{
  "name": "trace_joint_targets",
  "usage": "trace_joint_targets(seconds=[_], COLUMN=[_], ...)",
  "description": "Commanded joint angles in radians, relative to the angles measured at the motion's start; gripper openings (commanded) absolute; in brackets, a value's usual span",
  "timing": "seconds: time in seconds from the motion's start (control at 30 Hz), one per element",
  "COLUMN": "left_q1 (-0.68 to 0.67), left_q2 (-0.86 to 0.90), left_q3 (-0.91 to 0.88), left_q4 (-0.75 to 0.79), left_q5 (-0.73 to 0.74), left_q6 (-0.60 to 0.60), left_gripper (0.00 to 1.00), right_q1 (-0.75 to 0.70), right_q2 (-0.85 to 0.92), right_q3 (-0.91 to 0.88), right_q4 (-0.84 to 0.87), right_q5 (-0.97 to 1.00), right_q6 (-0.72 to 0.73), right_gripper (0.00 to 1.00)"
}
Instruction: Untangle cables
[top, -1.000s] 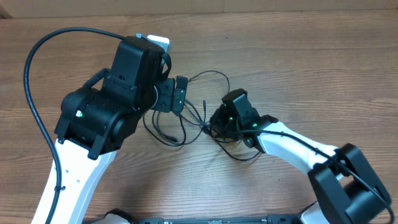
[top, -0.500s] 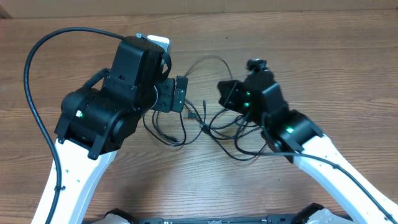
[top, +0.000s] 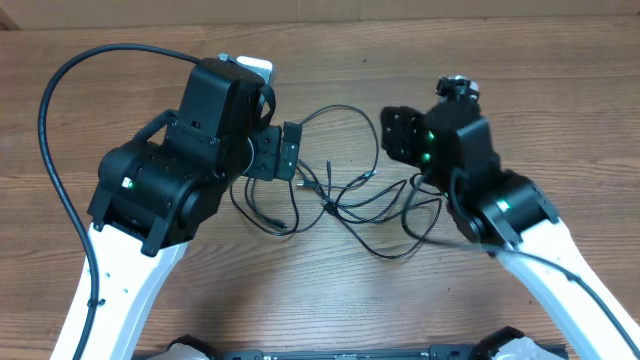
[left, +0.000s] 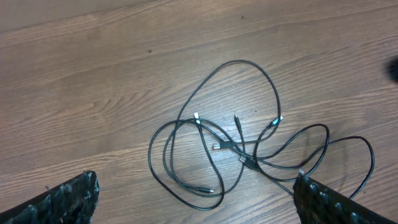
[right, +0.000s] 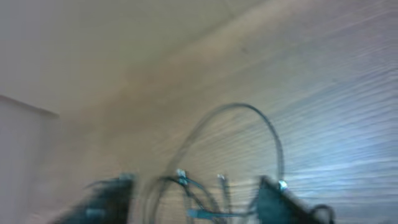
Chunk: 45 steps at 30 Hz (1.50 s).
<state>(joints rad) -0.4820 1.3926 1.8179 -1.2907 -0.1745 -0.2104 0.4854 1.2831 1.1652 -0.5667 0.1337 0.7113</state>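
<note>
Cables (left: 217, 145) lie looped together, loose, on the wooden table (left: 93, 74).

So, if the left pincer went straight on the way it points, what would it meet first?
Probably the tangled cables, lying on the table straight ahead between the open left pincer's fingers in its wrist view. Depth is unclear, so I cannot tell how far.

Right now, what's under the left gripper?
The left gripper, open, frames the tangled cables on the table. A few strands vanish behind one finger.
</note>
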Motion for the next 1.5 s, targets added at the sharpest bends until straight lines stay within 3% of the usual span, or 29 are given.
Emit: trace_joint_targets(seconds=[0.0, 0.03, 0.23, 0.43, 0.57, 0.73, 1.03, 1.2, 1.47], left_q1=[0.006, 0.005, 0.005, 0.006, 0.005, 0.006, 0.006, 0.006, 0.006], left_q2=[0.003, 0.003, 0.003, 0.003, 0.003, 0.003, 0.003, 0.003, 0.003], left_q3=[0.005, 0.005, 0.005, 0.005, 0.005, 0.005, 0.005, 0.005, 0.005], left_q4=[0.001, 0.000, 0.000, 0.000, 0.001, 0.001, 0.001, 0.001, 0.001], left_q5=[-0.016, -0.016, -0.016, -0.016, -0.016, -0.016, -0.016, -0.016, -0.016], left_q6=[-0.007, -0.007, -0.007, -0.007, -0.007, -0.007, -0.007, -0.007, -0.007], left_gripper=[1.00, 1.00, 0.99, 0.99, 1.00, 0.99, 1.00, 1.00, 1.00], right_q1=[-0.004, -0.004, -0.003, -0.002, 0.018, 0.056, 0.111, 0.111, 0.118], right_q2=[0.106, 0.132, 0.352, 0.461, 0.514, 0.541, 0.544, 0.550, 0.602], right_q3=[0.012, 0.012, 0.012, 0.012, 0.012, 0.012, 0.009, -0.032, -0.055], right_q4=[0.010, 0.019, 0.142, 0.181, 0.233, 0.239, 0.122, 0.139, 0.204], right_q5=[-0.088, -0.114, -0.351, -0.345, -0.345, -0.333, -0.198, -0.171, -0.183], right_q6=[-0.002, -0.001, 0.018, 0.407, 0.562, 0.602, 0.657, 0.718, 0.766], right_gripper=[0.95, 1.00, 1.00, 1.00, 0.96, 0.81, 0.74, 0.66, 0.62])
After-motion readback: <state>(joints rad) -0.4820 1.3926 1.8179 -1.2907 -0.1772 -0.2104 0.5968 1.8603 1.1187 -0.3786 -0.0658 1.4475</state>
